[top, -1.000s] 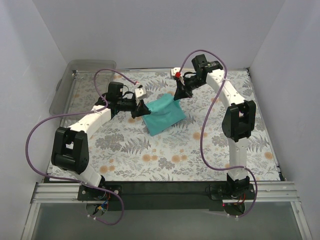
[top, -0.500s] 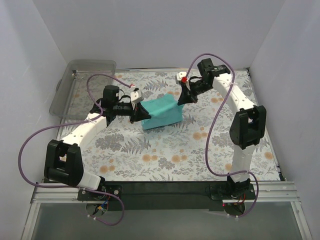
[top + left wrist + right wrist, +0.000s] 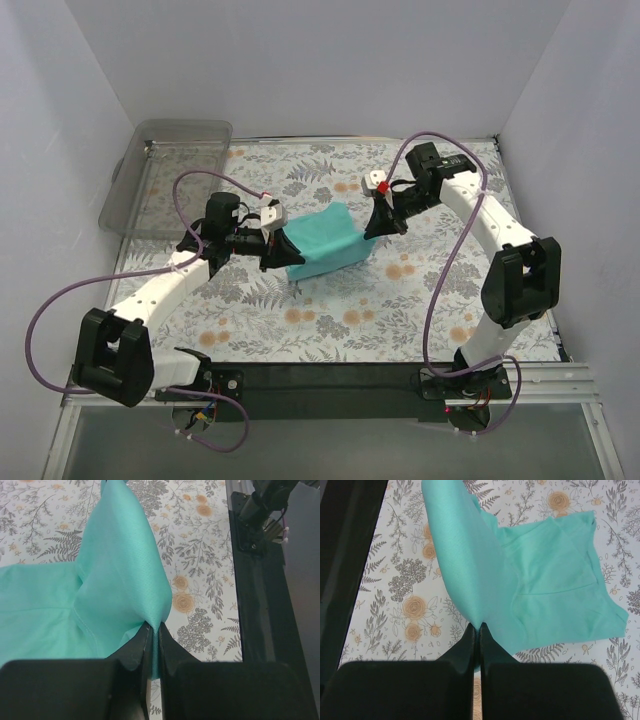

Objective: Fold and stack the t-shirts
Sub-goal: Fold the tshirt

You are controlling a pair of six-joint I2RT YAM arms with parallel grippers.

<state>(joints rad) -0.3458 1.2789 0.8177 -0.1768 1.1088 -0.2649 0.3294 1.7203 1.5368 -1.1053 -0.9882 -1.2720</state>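
A teal t-shirt (image 3: 325, 243) lies partly folded in the middle of the floral table, its upper layer lifted by both grippers. My left gripper (image 3: 281, 248) is shut on the shirt's left edge; the left wrist view shows the cloth (image 3: 120, 580) pinched between the fingers (image 3: 131, 655). My right gripper (image 3: 374, 228) is shut on the shirt's right edge; the right wrist view shows the raised fold (image 3: 465, 565) rising from the fingers (image 3: 492, 647), with the rest of the shirt (image 3: 560, 590) flat on the table.
A clear plastic bin (image 3: 165, 170) stands at the back left corner. The floral tablecloth (image 3: 330, 320) covers the table. White walls close the left, back and right sides. A black rail (image 3: 330, 380) runs along the near edge.
Both grippers have moved toward the near edge, pulling the lifted layer of the shirt with them. The shirt now sits lower in the top view.
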